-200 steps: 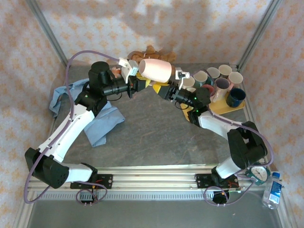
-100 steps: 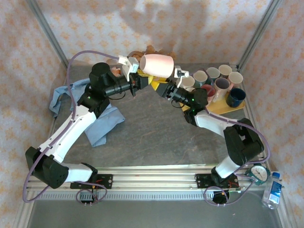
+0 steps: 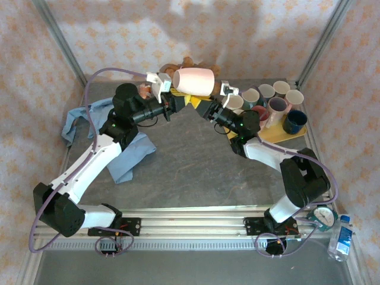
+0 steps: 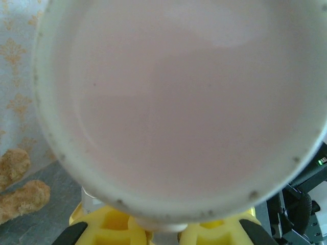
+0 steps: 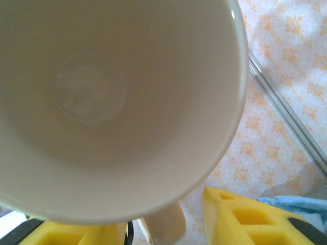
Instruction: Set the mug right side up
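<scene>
Both arms reach inward toward each other, left pincer (image 3: 175, 98) clamped shut, right pincer (image 3: 205, 105) fingers apart.

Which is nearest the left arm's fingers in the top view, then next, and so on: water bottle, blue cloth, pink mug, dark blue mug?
1. pink mug, raised, right at the left fingers.
2. blue cloth, lying to the left and nearer the bases.
3. dark blue mug, far right side.
4. water bottle, near right corner.

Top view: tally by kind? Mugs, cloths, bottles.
Mugs: 9 (8 on the yellow tray, plus the pink mug)
Blue cloth: 1
Water bottle: 1
Total: 11
</scene>
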You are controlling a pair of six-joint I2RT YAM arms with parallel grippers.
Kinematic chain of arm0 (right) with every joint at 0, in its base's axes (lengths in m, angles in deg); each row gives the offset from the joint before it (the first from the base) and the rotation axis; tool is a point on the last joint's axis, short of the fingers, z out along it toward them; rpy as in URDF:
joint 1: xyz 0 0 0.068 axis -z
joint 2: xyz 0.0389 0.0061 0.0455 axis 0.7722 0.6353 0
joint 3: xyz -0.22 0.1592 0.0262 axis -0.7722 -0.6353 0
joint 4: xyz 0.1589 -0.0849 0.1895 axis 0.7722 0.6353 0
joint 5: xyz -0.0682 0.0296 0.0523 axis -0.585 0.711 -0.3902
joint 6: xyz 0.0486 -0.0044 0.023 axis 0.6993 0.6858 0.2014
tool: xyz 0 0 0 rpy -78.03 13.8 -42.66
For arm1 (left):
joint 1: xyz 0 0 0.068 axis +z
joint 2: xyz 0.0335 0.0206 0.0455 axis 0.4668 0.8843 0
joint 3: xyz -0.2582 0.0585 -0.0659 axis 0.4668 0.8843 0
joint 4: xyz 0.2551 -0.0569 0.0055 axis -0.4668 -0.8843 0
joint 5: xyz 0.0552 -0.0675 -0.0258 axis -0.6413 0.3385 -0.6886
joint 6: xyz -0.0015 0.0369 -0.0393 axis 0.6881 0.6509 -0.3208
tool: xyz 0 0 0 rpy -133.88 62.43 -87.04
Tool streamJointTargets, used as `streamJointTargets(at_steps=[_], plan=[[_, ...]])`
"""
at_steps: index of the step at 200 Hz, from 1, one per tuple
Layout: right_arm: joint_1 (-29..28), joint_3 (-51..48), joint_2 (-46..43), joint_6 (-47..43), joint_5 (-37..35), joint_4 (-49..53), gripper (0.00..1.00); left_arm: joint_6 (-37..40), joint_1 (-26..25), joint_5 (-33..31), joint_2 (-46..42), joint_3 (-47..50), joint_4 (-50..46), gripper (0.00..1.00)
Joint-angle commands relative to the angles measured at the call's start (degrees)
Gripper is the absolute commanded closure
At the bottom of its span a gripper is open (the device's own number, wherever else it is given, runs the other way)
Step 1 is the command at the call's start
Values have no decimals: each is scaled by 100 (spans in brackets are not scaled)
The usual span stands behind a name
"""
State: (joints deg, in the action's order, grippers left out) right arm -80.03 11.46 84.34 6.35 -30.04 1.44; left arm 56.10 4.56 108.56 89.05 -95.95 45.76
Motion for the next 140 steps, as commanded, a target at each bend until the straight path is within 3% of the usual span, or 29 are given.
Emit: streamJointTargets(at_steps=[1, 38, 101, 119, 140], plan=[[-15, 187, -307, -2, -168, -374, 62, -262, -55, -82, -254, 50, 868, 100], [-16, 313, -317, 136, -182, -382, 72, -454, -55, -142, -267, 265, 1169, 100], [-15, 255, -361, 112, -297, -378, 100, -582, -93, -379, -192, 479, 1419, 100], [-7, 118, -466, -29, -500, -358, 100, -596, -93, -619, -218, 583, 1454, 82], [25, 81, -531, -111, -607, -114, 100, -528, -95, -803, -272, 686, 1423, 50]])
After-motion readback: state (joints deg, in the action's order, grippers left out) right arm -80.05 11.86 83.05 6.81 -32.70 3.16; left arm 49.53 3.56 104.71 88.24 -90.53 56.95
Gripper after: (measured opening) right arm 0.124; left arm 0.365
